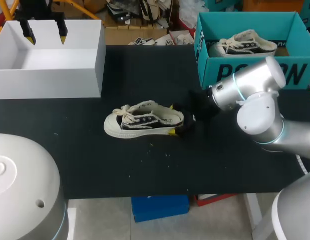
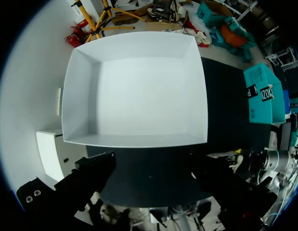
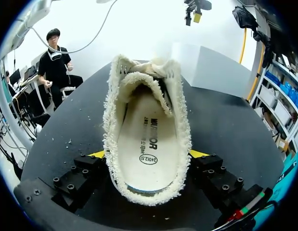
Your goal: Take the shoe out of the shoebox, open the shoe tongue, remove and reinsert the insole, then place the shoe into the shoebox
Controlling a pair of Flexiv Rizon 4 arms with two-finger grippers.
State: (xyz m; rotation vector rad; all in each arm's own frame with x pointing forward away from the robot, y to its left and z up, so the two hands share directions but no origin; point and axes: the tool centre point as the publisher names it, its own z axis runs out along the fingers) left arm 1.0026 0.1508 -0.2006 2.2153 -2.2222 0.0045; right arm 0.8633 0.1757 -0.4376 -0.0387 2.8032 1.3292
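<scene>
Starting at the right gripper (image 3: 148, 154): closed snug on the heel of the shoe (image 3: 148, 110), one yellow tip pressed against each side, sole flat on the table (image 1: 144, 170). Reads like a brace to me, pinning the shoe down so the insole (image 3: 148, 139) can come out without the whole thing sliding. Insole lying flat in the footbed right now, collar gaping toward the wrist camera. Can't tell how far back the tongue is folded.

Over on the other side, the left gripper (image 1: 45, 31): hanging above the white box (image 1: 84, 75), fingers spread wide, holding nothing. Probably just parked out of the way.

Shoe itself mid-table, toe toward the left arm's side, laces (image 1: 125, 111) bunched up front, well apart from the teal shoebox (image 1: 255, 72) at the far right. Second shoe (image 1: 242, 44) sitting inside that one. Black tabletop, with pale flecks scattered near the shoe.
</scene>
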